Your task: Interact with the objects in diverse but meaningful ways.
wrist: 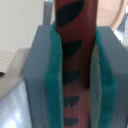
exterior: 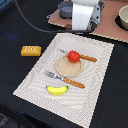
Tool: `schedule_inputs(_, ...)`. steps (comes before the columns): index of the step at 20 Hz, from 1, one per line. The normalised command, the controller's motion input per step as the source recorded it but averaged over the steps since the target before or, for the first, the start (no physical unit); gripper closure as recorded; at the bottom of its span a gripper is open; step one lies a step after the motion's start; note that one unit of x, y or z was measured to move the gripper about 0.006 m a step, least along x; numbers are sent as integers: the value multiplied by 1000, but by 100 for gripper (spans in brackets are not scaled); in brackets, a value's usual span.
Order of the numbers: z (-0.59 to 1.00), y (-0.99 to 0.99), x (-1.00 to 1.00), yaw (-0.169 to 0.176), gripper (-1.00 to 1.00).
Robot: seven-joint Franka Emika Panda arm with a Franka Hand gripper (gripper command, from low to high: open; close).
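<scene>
Arm sits at the far edge of the exterior view, white wrist body over the pink toy kitchen top (exterior: 107, 27), pointing down; the fingertips themselves aren't visible there. In the wrist view the gripper (wrist: 76, 70) is clamped on a reddish-brown sausage (wrist: 74, 55) with dark oval marks. The sausage runs lengthwise between the two grey fingers, and the teal pads (wrist: 54, 85) press against it on both sides. Whether the sausage touches the surface below, cannot tell.

Containers: a cream bowl (exterior: 123, 19) stands on the kitchen top at the exterior view's right edge, cut off by the frame, light inside, contents unclear. A dark grey pot (exterior: 65, 9) sits just beside the arm on the exterior view's left, partly hidden, inside not visible.

On the black table a striped placemat (exterior: 37, 80) holds a round tan plate (exterior: 65, 66). The red tomato (exterior: 74, 56) rests on the plate's far rim. An orange-handled knife (exterior: 85, 58) lies just beyond the tomato, touching or nearly so. An orange-handled fork (exterior: 67, 80) lies on the mat just in front of the plate. The yellow banana (exterior: 57, 90) lies on the mat near its front edge, close to the fork. The golden bread loaf (exterior: 31, 50) is off the mat on the black cloth, at the exterior view's left, well apart from the plate.
</scene>
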Motion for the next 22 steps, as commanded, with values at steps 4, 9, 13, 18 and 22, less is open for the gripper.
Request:
schedule_inputs(4,-81,-289,-826,-55,100)
schedule_inputs(9,-330,-335,-886,-107,100)
schedule_inputs(13,-417,-385,-916,-102,100)
schedule_inputs(18,-454,-410,-909,-92,100)
schedule_inputs(22,-463,-439,-900,-79,100)
